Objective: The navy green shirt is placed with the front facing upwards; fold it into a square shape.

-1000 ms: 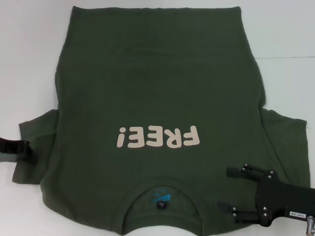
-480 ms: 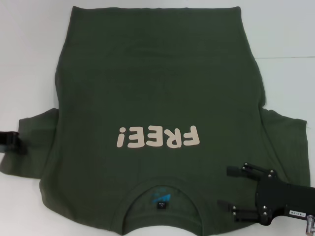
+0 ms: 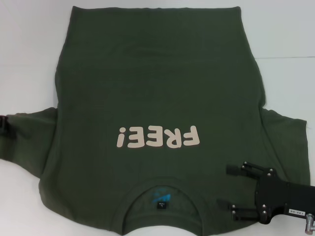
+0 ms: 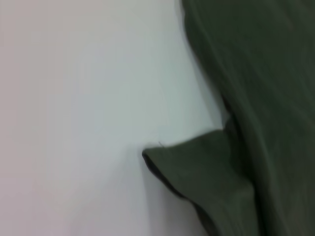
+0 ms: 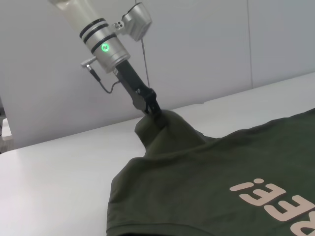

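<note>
My left jaws grip the sleeve; my right jaws stand open at the collar side.

My left gripper is closed on the sleeve tip of the navy green shirt and holds it lifted in a small tent; in the head view this is at the left edge of the frame. My right gripper is at the lower right of the frame, over the shoulder, fingers apart and holding nothing. The shirt lies flat on the white table, front up, collar at the bottom of the frame and hem at the top. From my left jaws the shirt body lies toward the frame's right, so I judge the sleeve must travel inward, across the shirt's long axis.
</note>
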You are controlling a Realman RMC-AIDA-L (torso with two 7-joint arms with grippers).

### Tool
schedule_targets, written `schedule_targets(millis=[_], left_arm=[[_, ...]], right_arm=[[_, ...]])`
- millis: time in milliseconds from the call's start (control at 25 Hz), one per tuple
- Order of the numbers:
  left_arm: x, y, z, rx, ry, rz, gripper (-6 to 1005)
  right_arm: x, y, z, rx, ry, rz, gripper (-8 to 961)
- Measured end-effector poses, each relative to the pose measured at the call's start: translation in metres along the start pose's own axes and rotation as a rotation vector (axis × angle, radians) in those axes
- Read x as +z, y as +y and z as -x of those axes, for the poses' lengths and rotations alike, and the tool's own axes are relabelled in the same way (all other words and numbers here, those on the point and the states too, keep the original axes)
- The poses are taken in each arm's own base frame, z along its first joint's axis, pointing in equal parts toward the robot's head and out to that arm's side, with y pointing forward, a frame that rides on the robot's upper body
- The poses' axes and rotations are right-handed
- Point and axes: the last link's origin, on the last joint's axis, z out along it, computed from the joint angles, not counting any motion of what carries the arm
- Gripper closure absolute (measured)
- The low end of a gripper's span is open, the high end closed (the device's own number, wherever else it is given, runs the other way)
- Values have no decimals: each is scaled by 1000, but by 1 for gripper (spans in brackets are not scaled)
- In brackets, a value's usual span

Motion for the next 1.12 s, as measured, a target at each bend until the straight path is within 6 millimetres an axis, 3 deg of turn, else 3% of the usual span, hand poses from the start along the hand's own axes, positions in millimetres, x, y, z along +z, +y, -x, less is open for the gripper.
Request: schedule_targets(millis=[400, 720, 1120], left_arm=[[-12, 8, -12, 14, -3, 1, 977], [-21, 36, -32, 37, -42, 35, 977], [-13, 65, -40, 90, -112, 4, 977]], right_arm=[[1, 0, 1, -2, -1, 3, 22], [2, 0, 1, -3, -1, 4, 22], [2, 0, 1, -3, -1, 4, 23]])
